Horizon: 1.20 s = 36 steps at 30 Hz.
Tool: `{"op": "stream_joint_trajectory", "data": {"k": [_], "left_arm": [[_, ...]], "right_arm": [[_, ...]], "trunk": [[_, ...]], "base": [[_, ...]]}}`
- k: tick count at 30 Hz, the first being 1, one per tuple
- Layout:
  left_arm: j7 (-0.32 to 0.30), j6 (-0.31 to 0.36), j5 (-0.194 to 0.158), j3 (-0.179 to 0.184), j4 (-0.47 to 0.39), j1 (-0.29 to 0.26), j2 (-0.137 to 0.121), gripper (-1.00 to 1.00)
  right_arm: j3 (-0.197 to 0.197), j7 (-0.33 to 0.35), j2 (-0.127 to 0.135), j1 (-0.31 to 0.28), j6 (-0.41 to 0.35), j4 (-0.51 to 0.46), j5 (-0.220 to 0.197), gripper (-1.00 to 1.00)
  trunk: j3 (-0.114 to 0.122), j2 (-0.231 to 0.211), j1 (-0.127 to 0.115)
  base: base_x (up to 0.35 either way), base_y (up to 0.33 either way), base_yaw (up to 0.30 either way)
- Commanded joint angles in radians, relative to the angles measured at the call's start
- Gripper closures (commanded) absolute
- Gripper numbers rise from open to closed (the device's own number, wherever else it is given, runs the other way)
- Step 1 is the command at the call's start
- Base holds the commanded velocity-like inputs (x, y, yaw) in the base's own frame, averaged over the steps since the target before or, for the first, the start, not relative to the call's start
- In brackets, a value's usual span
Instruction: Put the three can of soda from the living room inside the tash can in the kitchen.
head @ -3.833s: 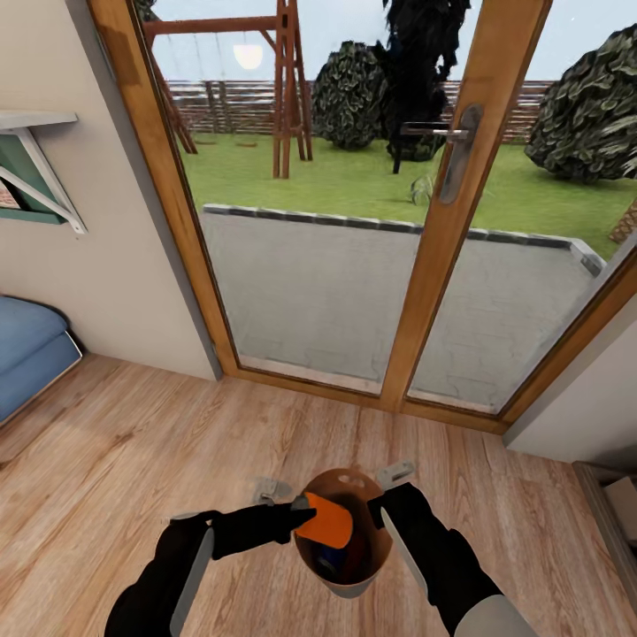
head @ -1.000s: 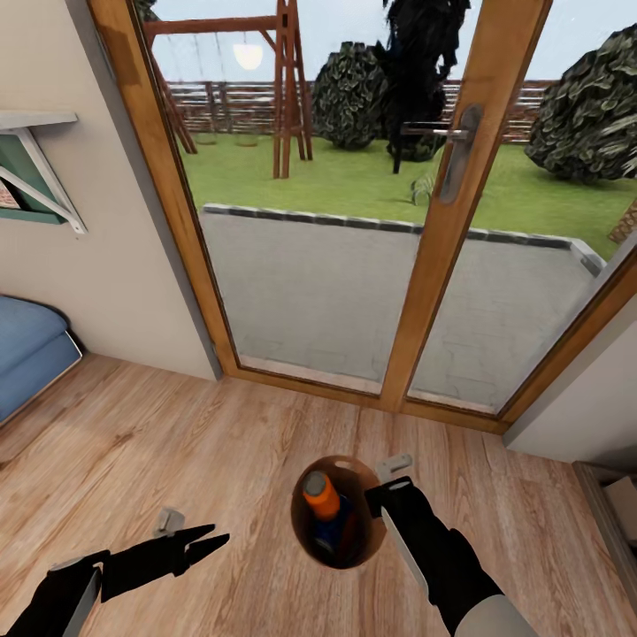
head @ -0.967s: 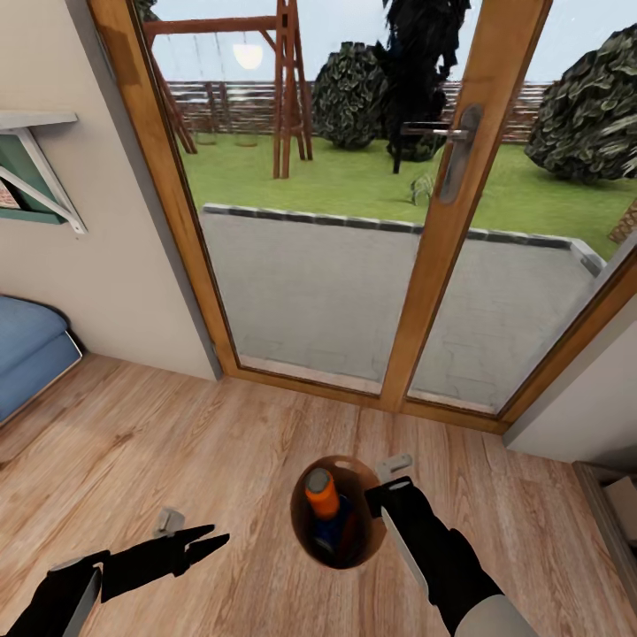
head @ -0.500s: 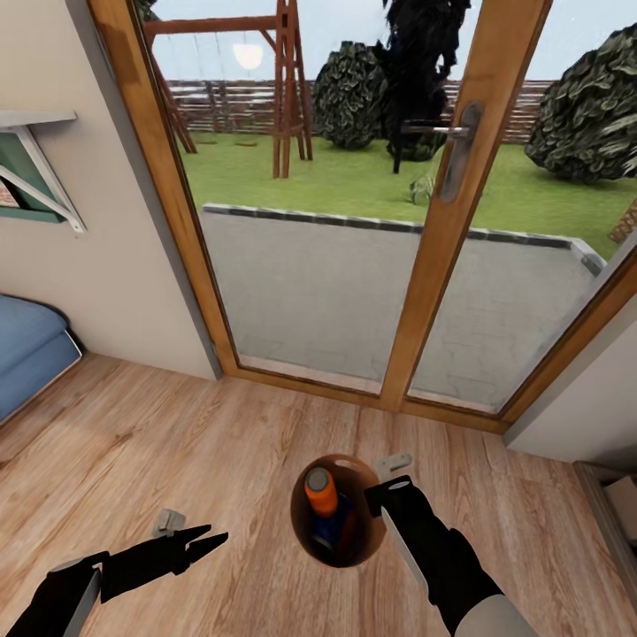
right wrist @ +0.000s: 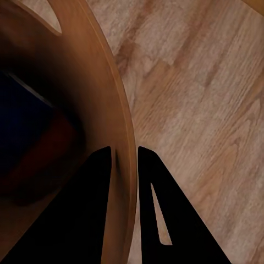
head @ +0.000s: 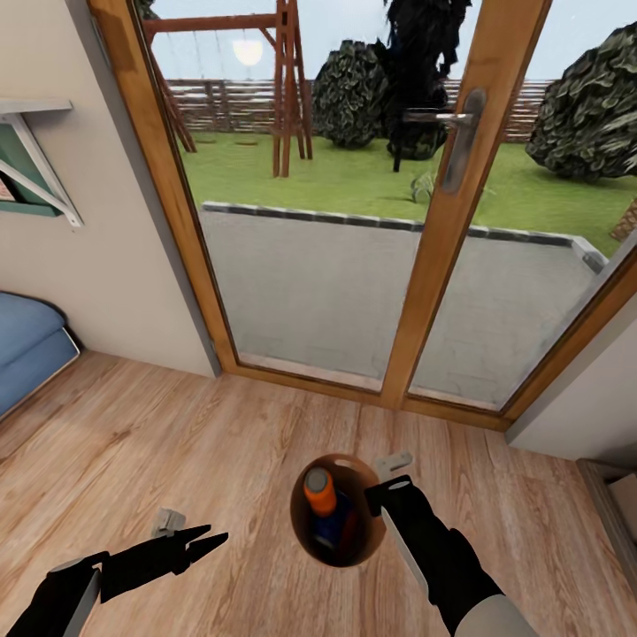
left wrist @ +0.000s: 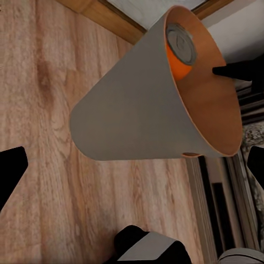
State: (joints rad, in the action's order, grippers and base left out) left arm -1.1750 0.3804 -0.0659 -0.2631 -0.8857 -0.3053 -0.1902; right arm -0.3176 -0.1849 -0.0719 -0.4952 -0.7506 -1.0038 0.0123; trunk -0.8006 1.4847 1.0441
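Right gripper (head: 387,486) pinches the tash can (head: 305,540) rim; left gripper (head: 211,538) spread, empty; orange can (head: 319,492) & blue can (head: 329,529) inside; 3rd can hidden; kitchen trip prob. left.

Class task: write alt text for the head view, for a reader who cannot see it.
A brown bin holding an orange can and a blue can hangs from the right gripper clamped on its rim. The open left gripper is beside it, above wood floor before glass doors.

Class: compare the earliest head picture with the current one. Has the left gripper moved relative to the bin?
Yes. The left gripper has drawn back from over the bin toward the robot's left and now hangs open above the wood floor, empty.
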Motion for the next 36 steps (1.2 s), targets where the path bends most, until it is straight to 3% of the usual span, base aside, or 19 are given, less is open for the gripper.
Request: {"op": "stream_joint_trajectory", "data": {"k": [1,25,29,36], "left_arm": [[0.000,0.000,0.000,0.000,0.000,0.000,0.000,-1.00],[0.000,0.000,0.000,-0.001,0.001,0.000,0.000,-1.00],[0.000,0.000,0.000,0.000,0.001,0.000,0.000,-1.00],[0.000,0.000,0.000,0.000,0.001,0.000,0.000,-1.00]], "right_arm": [[0.000,0.006,0.000,0.000,0.002,-0.001,-0.008,1.00],[-0.003,0.008,-0.002,0.000,0.041,-0.022,-0.009,1.00],[-0.051,0.008,-0.002,0.000,0.041,-0.024,-0.009,1.00],[-0.074,0.007,-0.002,0.000,0.040,-0.028,-0.009,1.00]], "trunk": [[-0.003,0.007,0.004],[-0.082,0.175,0.096],[-0.098,0.203,0.111],[-0.123,0.252,0.138]], "base": [[0.000,0.000,0.000],[0.000,0.000,0.002],[0.000,0.000,0.022],[0.000,0.000,0.004]]}}
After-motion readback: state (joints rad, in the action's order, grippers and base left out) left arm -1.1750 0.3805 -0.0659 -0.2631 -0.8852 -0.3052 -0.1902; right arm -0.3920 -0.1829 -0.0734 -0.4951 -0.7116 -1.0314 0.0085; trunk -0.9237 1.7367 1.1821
